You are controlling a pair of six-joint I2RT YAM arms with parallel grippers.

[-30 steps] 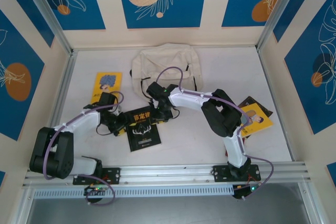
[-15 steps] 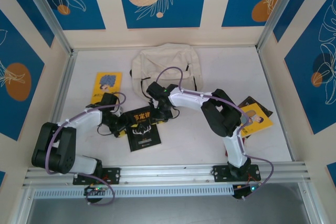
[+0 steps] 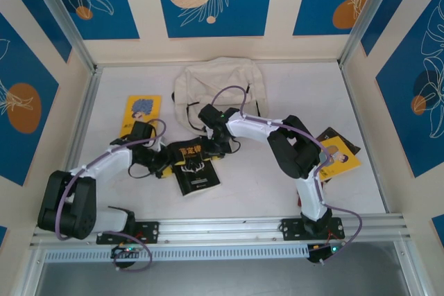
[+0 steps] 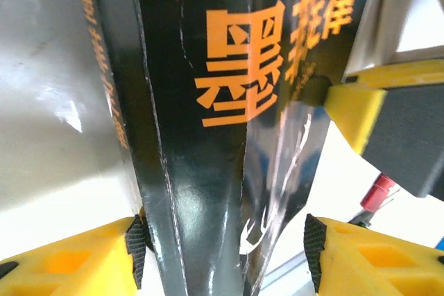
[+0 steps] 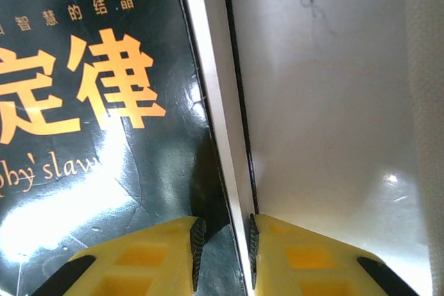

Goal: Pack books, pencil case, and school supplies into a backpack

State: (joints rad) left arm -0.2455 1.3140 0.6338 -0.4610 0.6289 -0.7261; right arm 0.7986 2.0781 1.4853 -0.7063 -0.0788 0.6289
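Note:
One of the books, a black one with orange print (image 3: 195, 166), lies between both arms at the table's middle. My right gripper (image 3: 220, 148) (image 5: 225, 242) is shut on its far right edge, with the white page edge (image 5: 220, 143) between the pads. My left gripper (image 3: 165, 161) (image 4: 225, 242) stands open around the book's spine (image 4: 187, 192). The left pad (image 4: 139, 240) touches the spine and the right pad (image 4: 313, 240) stays clear of it. The cream backpack (image 3: 218, 82) lies behind the arms. A yellow book (image 3: 142, 112) rests at the left, and a yellow and a black book (image 3: 337, 154) at the right.
A metal rail (image 3: 222, 227) runs along the near edge, past both arm bases. Blue-patterned walls close in the left, back and right sides. Bare white table (image 3: 263, 185) stretches between the black book and the right-hand books.
The black book has turned, its near end swinging to the right. Both grippers have shifted a little to the right with it.

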